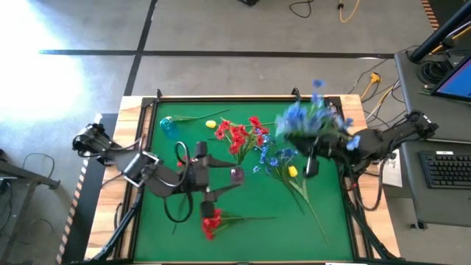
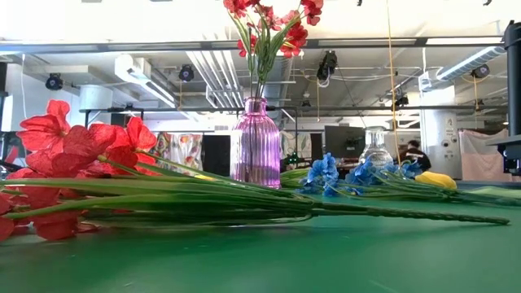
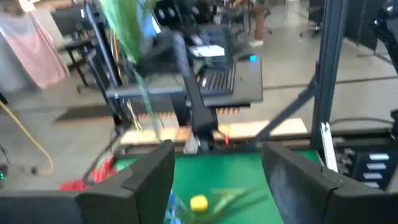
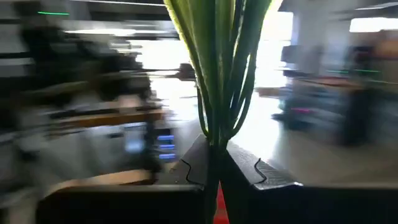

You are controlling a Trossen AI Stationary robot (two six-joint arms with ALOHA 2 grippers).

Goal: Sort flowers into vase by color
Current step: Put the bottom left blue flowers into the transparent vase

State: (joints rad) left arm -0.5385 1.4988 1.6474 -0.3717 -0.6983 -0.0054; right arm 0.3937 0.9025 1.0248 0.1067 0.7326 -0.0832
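Note:
My right gripper [image 1: 310, 168] is shut on a blue-blossomed sprig [image 1: 309, 121], which shows blurred above the table's far right part. My left gripper [image 1: 237, 174] is open over the table's middle, touching nothing; its fingers [image 3: 149, 177] point toward the right arm. Red blossoms [image 1: 243, 136] stand in a ribbed purple vase [image 2: 256, 142]. A red sprig [image 1: 213, 221] lies flat near the near edge. More blue sprigs [image 1: 276, 158] and a yellow bud [image 1: 293, 171] lie beside the right gripper. Another yellow bud [image 1: 211, 125] lies at the far left. My right gripper pinches the blue sprig's bundle of green stems [image 4: 214, 134] between its two fingers [image 4: 258, 171]. The stems and leaves rise straight out from the shut fingers. In the high view the blossoms stand out toward the table's far edge, and the sprig looks lifted off the mat.
A clear glass vase [image 2: 376, 150] stands to the right of the purple one in the low view. A small teal object [image 1: 168, 125] sits near the far left corner. Long green stems [image 1: 309, 202] trail toward the near right. A desk with a keyboard [image 1: 449, 165] stands to the right.

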